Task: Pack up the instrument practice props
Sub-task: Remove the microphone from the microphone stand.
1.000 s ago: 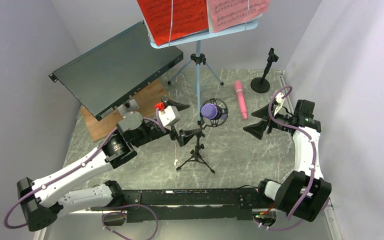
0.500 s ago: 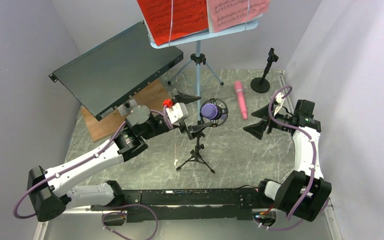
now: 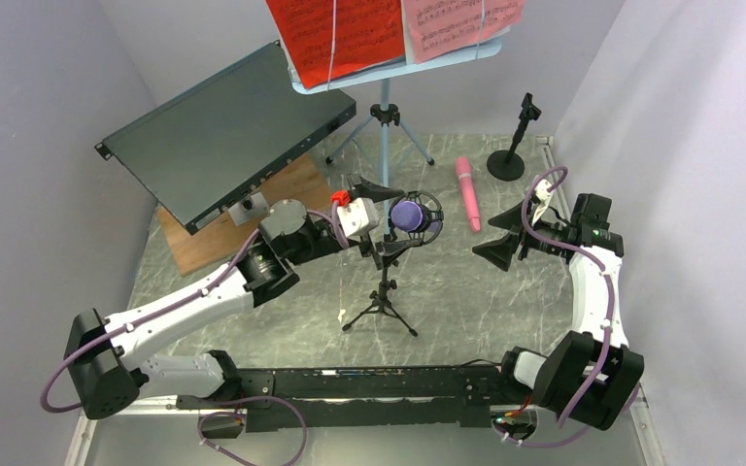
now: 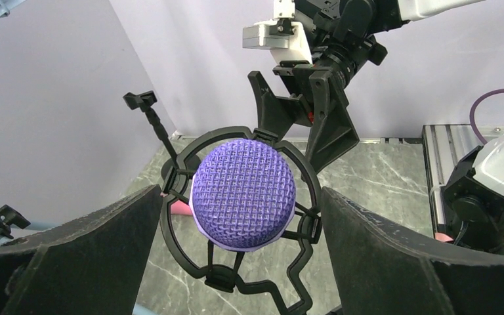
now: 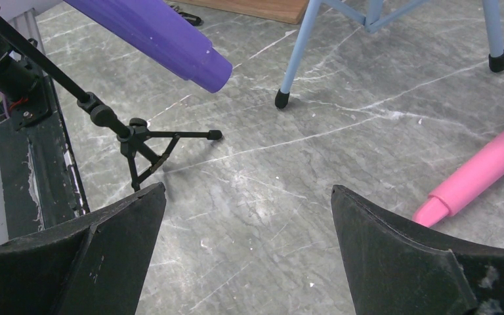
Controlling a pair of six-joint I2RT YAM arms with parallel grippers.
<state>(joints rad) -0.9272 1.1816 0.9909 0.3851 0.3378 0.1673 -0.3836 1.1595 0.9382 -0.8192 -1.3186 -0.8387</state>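
A purple microphone [image 3: 410,216] sits in a black ring mount on a small black tripod support [image 3: 382,303] at the table's middle. My left gripper [image 3: 386,218] is open, its fingers on either side of the mic head [image 4: 244,193], apart from it. My right gripper [image 3: 498,235] is open and empty above bare table, nearer me and a little right of a pink microphone [image 3: 467,192] that lies flat. A second black support [image 3: 511,146] with a round base stands at the back right. The light-blue music rack [image 3: 385,126] holds a red page [image 3: 335,34] and a pink page [image 3: 461,24].
A large dark flat metal box [image 3: 223,131] leans over a wooden board [image 3: 277,199] at the back left. Grey walls close in on both sides. The rack's tripod legs [image 5: 289,65] stand just behind the purple microphone. A metal rail [image 3: 554,170] runs along the right edge.
My left arm has reached forward and to the right, bringing its open fingers around the purple microphone's head. The right arm has not moved.
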